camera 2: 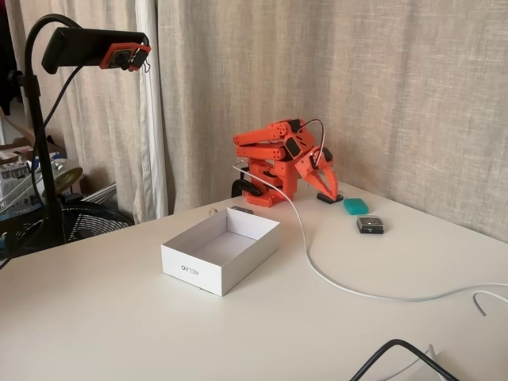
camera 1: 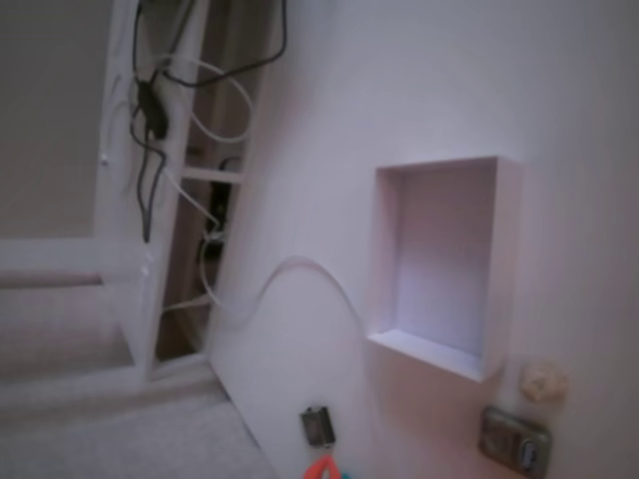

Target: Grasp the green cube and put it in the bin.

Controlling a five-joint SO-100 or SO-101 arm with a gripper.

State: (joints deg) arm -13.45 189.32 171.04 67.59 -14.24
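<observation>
The green cube (camera 2: 355, 206) is a small teal block lying on the white table to the right of the folded orange arm. My gripper (camera 2: 324, 190) hangs tip-down just left of the cube and apart from it, over a small black piece. It holds nothing, and its jaws are shut. The bin (camera 2: 222, 250) is a white open box standing empty in front of the arm. In the blurred fixed view the bin (camera 1: 439, 269) fills the centre right. A red tip with a trace of teal (camera 1: 322, 468) shows at the bottom edge.
A small dark grey box (camera 2: 370, 225) (camera 1: 318, 424) lies just in front of the cube. A white cable (camera 2: 333, 282) runs from the arm across the table. A grey metallic gadget (camera 1: 514, 439) and a beige lump (camera 1: 544, 381) sit near the bin. A camera stand (camera 2: 48, 159) rises at left.
</observation>
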